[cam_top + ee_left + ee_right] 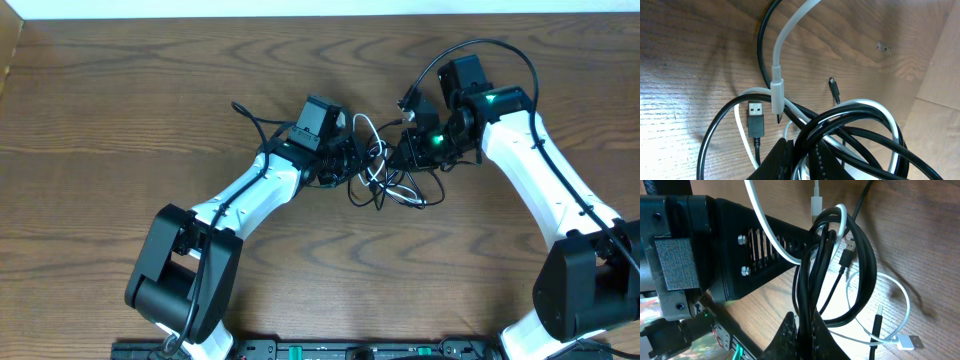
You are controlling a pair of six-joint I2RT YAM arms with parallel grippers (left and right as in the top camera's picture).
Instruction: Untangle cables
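Across the middle of the wooden table, the left arm and the right arm stretched in from either side, their tips nearly meeting. Between them lay the cables, one small knot of loops touching both claws and no nearer to one than the other. The left claw looked closed around a bundle of black and white strands. The right claw was shut on several turns of the black cable. Those turns ran from one claw to the other, so the knot's long axis followed the line between them, and drawing the claws apart sideways seemed the natural pull. The white cable threaded through the black loops, its white plug just beside a black plug, both ends outside either grip.
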